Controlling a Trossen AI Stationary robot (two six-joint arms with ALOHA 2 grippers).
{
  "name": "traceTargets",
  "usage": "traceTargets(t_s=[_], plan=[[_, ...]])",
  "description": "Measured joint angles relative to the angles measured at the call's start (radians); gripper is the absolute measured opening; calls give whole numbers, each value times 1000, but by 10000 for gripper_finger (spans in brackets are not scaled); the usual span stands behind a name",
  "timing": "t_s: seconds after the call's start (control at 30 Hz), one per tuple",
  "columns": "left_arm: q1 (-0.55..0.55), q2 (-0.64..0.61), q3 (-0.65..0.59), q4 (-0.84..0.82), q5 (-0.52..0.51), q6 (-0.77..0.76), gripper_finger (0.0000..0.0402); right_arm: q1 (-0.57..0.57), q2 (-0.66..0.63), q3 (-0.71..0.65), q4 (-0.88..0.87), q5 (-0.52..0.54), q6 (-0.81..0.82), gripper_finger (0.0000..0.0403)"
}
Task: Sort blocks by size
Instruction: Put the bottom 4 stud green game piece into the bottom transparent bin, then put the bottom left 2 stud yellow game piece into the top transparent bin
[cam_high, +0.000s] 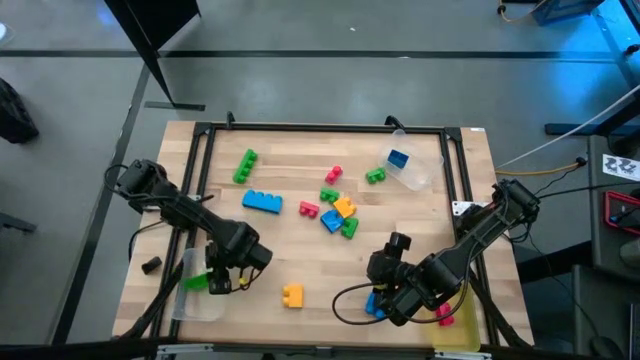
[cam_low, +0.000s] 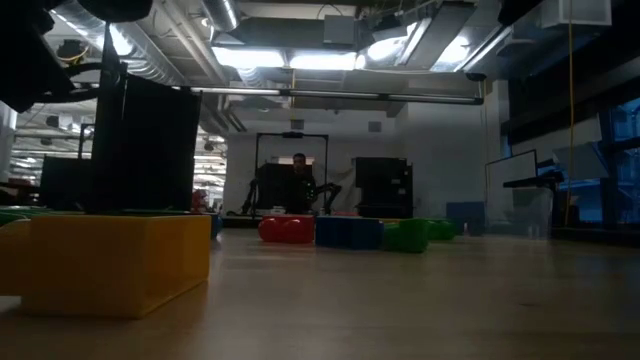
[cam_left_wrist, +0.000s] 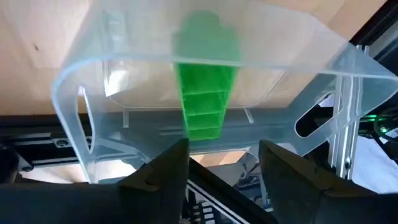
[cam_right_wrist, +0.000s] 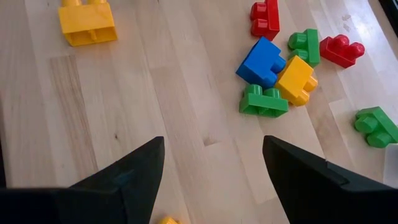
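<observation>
A long green block (cam_left_wrist: 205, 87) lies inside a clear tray (cam_left_wrist: 68, 74) at the table's near left (cam_high: 190, 300). My left gripper (cam_left_wrist: 224, 165) stands open just short of the block's near end, fingers either side of it and apart from it. My right gripper (cam_right_wrist: 214, 162) hangs open over bare wood near the front right (cam_high: 388, 272). Ahead of it lies a cluster of blocks: blue (cam_right_wrist: 261, 61), orange (cam_right_wrist: 297, 79), green (cam_right_wrist: 264, 101) and red (cam_right_wrist: 266, 17). A yellow block (cam_high: 292, 295) sits alone near the front edge.
A long green block (cam_high: 244, 166) and a long blue block (cam_high: 262, 202) lie at mid-left. A second clear tray (cam_high: 415, 172) at the far right holds a blue block (cam_high: 398, 158). A yellow tray (cam_high: 455, 332) sits at the near right, partly under my right arm.
</observation>
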Motion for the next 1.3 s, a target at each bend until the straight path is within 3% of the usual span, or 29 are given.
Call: traceTargets(t_s=[0.27, 0.4, 0.53, 0.73, 0.97, 1.3], plan=[[42, 0, 11, -110, 57, 29, 197, 0, 0, 0, -1, 0, 0, 273], [74, 0, 63, -195, 55, 68, 197, 0, 0, 0, -1, 0, 0, 273], [100, 0, 140, -161, 30, 79, 197, 0, 0, 0, -1, 0, 0, 273], [122, 0, 222, 108, -76, 16, 198, 0, 0, 0, -1, 0, 0, 273], [99, 0, 191, 484, -226, 48, 198, 0, 0, 0, 0, 0, 0, 273], [47, 5, 71, 711, -418, 72, 198, 0, 0, 0, 0, 0, 0, 273]])
